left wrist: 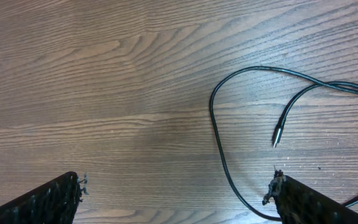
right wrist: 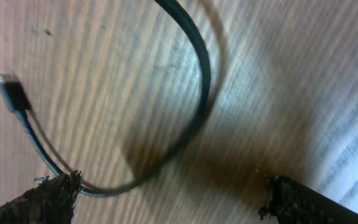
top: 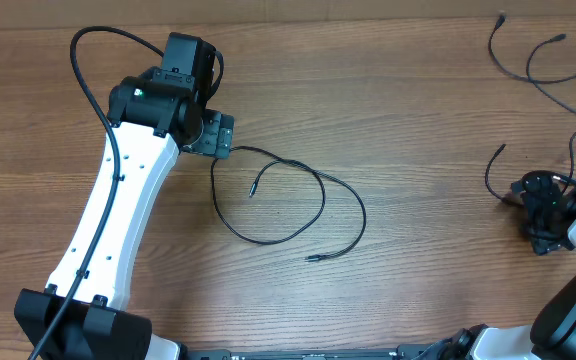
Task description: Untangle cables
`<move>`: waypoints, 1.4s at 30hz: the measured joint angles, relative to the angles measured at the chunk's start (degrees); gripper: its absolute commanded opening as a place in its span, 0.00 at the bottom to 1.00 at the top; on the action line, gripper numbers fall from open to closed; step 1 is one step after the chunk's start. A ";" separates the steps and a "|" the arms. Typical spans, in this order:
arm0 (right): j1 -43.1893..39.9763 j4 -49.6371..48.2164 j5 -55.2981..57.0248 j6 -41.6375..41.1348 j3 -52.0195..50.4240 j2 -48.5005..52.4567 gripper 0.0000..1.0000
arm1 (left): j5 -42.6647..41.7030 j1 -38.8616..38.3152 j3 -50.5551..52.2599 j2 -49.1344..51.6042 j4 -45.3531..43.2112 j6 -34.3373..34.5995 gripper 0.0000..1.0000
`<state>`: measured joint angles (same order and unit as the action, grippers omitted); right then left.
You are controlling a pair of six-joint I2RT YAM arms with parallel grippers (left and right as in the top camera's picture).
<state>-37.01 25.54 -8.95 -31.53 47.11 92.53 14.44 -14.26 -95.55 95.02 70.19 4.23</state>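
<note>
Cables lie split: one looped cable [top: 323, 198] mid-frame overhead, other cables [top: 533, 78] upper right. We note left gripper [left wrist: 178, 186] released beside the loop; right gripper [right wrist: 169, 186] spread, another cable [right wrist: 204, 74] curving toward its lower-left finger [right wrist: 48, 199].

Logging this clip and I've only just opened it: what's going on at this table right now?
A robot is sorting loose cords on a brown wooden table. The left gripper hovers open over a thin black cord lying in a loose loop mid-table, a small plug end near one fingertip. At the right edge, the right gripper, also open, sits close over a second thin black cord that curves past one fingertip. Neither cord is gripped yet.
</note>
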 measured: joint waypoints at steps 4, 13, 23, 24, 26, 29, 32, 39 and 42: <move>0.02 -4.55 -0.13 0.00 -0.02 0.00 1.00 | 0.00 0.02 0.00 0.00 0.00 0.00 1.00; 0.02 -19.61 -1.84 -2.19 0.94 7.39 1.00 | 0.00 0.02 0.00 0.00 0.02 0.00 1.00; 0.04 -44.06 -2.67 -4.28 0.92 17.31 0.54 | 0.00 0.02 0.00 0.00 -0.02 0.00 0.99; 0.02 -47.50 -2.69 -4.42 0.57 18.60 0.57 | 0.00 0.00 0.00 0.00 0.00 0.00 0.99; 0.04 -54.64 -2.64 -4.96 0.22 21.16 0.73 | -0.02 0.00 0.00 0.00 -0.02 0.00 0.99; 0.04 -62.23 -2.21 -4.50 -0.15 22.75 0.86 | 0.00 0.02 0.00 0.00 0.00 0.00 1.00; 0.09 -66.84 -0.39 -4.70 -0.07 23.61 0.93 | 0.00 0.02 0.00 0.00 0.00 0.00 1.00; 0.09 -68.15 1.86 -4.68 6.32 24.22 1.00 | 0.00 0.02 0.00 0.00 -0.02 0.00 0.99; 0.09 -68.39 1.51 -4.68 10.03 24.22 1.00 | 0.00 0.00 0.00 0.00 -0.02 0.00 1.00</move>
<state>-36.93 -42.85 -7.44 -36.21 57.14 116.75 14.44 -14.26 -95.55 95.02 70.17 4.23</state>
